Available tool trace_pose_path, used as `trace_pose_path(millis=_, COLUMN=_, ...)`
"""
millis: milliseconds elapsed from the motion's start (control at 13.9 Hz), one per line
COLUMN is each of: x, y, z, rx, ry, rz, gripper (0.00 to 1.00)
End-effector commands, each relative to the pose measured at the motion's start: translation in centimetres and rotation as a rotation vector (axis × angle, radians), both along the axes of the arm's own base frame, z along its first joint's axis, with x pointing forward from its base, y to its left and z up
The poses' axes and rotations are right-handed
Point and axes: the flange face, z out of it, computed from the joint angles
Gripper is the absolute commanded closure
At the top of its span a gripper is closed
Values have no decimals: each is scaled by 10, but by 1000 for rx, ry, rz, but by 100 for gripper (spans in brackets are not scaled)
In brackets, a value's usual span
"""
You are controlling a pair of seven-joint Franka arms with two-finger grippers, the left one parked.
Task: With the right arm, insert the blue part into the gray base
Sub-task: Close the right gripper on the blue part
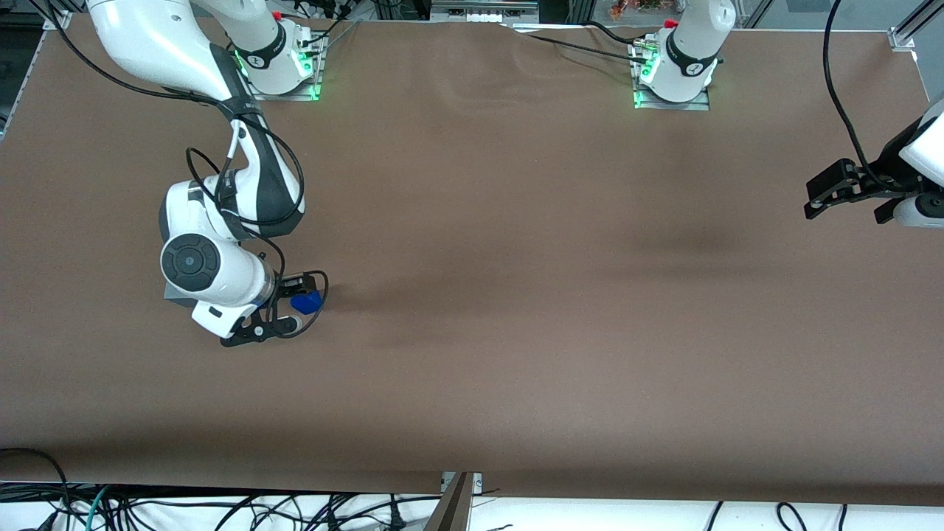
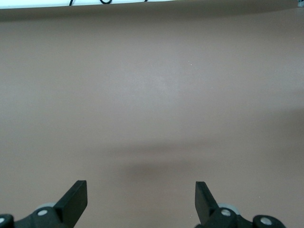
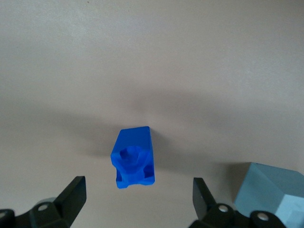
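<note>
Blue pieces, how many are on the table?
1. The blue part lies on the brown table, below the right arm's open gripper, beside the gray base. More could hide under the arm.

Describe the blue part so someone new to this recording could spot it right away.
Start at the brown table and go to the working arm's end, where the right arm bends low over the surface. Its open pincer hovers over the blue part, which lies on the table between the fingers, not yet gripped. It is small, bright blue and lumpy, unlike the larger pale gray base beside it.
</note>
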Motion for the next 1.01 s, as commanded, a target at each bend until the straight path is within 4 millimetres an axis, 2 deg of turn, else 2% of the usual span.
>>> trace_pose_path(millis=0, x=-7, y=0, z=-19, rx=8, ry=-22, rz=9, gripper=1)
trace_pose_path(millis=431, x=-11, y=3, z=-44, rx=13, ry=-22, rz=17, gripper=1)
trace_pose_path(millis=934, x=-13, y=4, z=-58, rx=15, ry=-22, rz=29, gripper=1)
